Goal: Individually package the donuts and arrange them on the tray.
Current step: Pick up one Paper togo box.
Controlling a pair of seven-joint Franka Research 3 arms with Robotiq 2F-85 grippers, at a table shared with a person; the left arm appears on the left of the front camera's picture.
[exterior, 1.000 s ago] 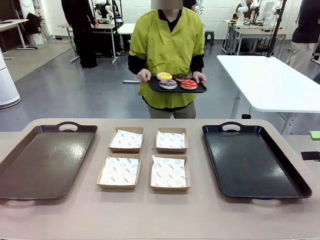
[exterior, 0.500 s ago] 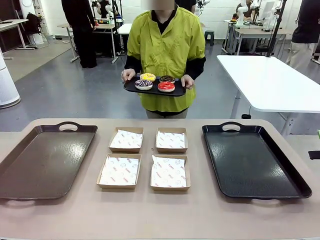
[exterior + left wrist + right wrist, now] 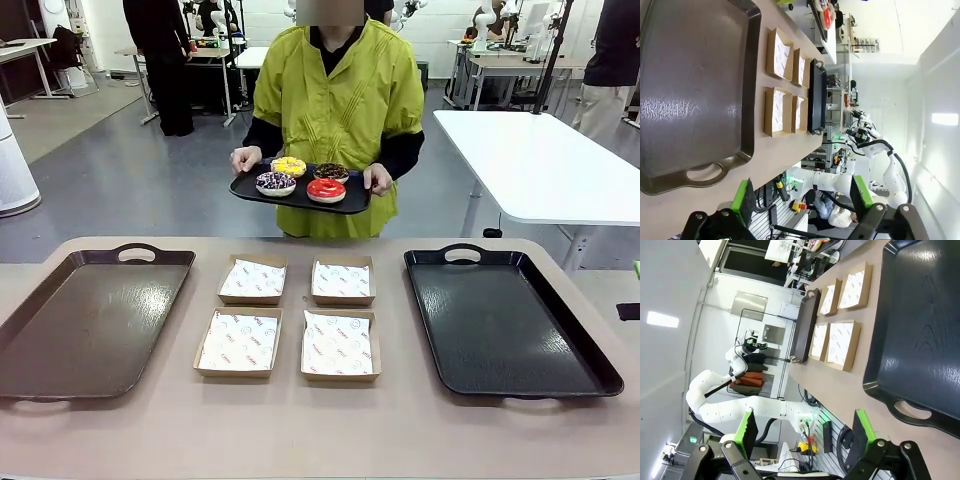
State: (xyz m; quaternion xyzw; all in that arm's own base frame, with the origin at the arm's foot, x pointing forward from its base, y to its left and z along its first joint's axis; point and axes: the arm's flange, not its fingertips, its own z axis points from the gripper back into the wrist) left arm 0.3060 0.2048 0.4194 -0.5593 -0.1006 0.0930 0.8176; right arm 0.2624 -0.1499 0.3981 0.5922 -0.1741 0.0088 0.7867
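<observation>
Risk: donuts (image 3: pixel 300 178) sit loose on the person's serving tray (image 3: pixel 245 193); a tilt could slide them off short of the desk (image 3: pixel 300 430). Left tool (image 3: pixel 802 196) and right tool (image 3: pixel 804 429) open, empty

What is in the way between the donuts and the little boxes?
Nothing visible blocks them. The donuts sit on a small black tray that the person holds up at the far side of the table. The four boxes lie open, with only paper inside.
</observation>
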